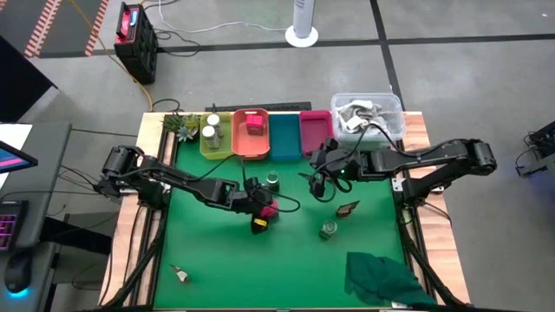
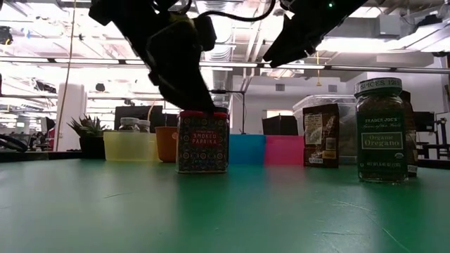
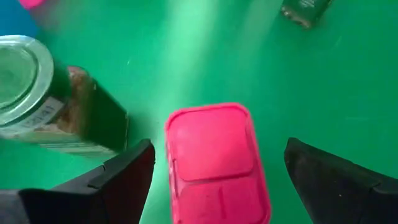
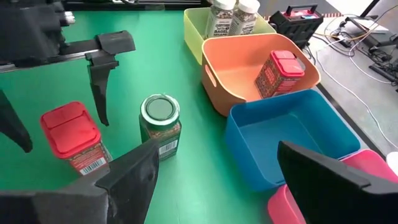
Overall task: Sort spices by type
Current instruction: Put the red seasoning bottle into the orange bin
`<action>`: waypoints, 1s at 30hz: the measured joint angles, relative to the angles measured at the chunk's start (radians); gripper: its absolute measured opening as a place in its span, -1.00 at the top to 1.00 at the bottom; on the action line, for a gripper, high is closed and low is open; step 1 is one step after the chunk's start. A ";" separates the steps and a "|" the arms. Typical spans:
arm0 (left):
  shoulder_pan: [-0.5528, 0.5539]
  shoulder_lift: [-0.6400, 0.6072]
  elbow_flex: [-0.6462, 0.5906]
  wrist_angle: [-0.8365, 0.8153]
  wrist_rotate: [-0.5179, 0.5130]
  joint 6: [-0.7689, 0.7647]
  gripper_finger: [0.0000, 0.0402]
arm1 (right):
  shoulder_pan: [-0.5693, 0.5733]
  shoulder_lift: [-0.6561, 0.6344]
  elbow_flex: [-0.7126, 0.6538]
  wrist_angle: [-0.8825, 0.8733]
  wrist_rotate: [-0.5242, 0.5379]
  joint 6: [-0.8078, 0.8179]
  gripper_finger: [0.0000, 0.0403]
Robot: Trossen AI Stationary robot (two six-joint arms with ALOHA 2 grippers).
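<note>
A pink-red cube packet [image 1: 268, 208] [image 3: 214, 162] labelled smoked paprika [image 2: 202, 141] stands upright on the green mat. My left gripper [image 1: 261, 214] [image 3: 214, 183] hangs over it, open, with one finger on each side and a gap at both. A green-lidded jar [image 1: 272, 180] [image 4: 160, 121] stands just beyond it. My right gripper [image 1: 322, 176] [image 4: 230, 186] hovers open above the mat near the trays. A dark sachet [image 1: 348, 208] and a second green-lidded jar [image 1: 329, 229] [image 2: 380, 130] sit nearer the right. White-capped jars [image 1: 211, 132] stand in the yellow tray, and another red packet [image 4: 280, 71] is in the orange tray.
Yellow [image 1: 205, 147], orange [image 1: 251, 149], blue [image 1: 284, 139] and pink [image 1: 314, 134] trays line the far edge. A clear plastic tub [image 1: 368, 113] stands right of them and a small plant [image 1: 184, 124] left. A crumpled green cloth [image 1: 381, 277] lies at the near right, a small item [image 1: 180, 275] at the near left.
</note>
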 joint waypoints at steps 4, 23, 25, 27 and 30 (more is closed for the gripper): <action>-0.001 0.043 -0.001 0.016 0.007 0.008 -0.71 | 0.000 0.000 0.000 0.002 0.000 0.001 -0.75; 0.018 0.032 0.001 0.015 0.042 0.054 -0.03 | 0.000 0.000 0.000 -0.008 0.000 0.001 -0.75; 0.029 0.011 0.001 0.013 0.074 0.054 -0.03 | 0.000 0.000 0.000 -0.018 0.000 0.000 -0.75; 0.039 -0.021 0.001 -0.002 0.103 0.055 -0.03 | 0.000 0.000 0.000 -0.034 0.000 -0.002 -0.75; 0.054 -0.094 0.001 -0.009 0.145 0.074 -0.03 | -0.004 0.000 0.000 -0.048 0.000 0.001 -0.75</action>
